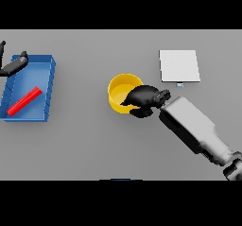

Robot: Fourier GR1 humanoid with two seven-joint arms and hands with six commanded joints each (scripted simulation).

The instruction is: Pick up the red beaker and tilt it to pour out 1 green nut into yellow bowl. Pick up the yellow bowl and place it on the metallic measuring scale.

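Observation:
The yellow bowl point(121, 91) stands at the table's middle. My right hand point(144, 99) lies over its right rim, with fingers curled inside the bowl and the thumb outside below the rim. The red beaker point(24, 101) lies on its side in a blue tray point(47, 90) at the left. The flat metallic scale point(178, 65) sits to the upper right of the bowl, apart from it. My left hand point(14, 65) hovers at the tray's far left corner with its fingers straight. I see no green nut; part of the bowl's inside is hidden by the hand.
The right forearm point(194, 128) stretches from the lower right corner toward the bowl. Bare grey table lies between the tray and the bowl.

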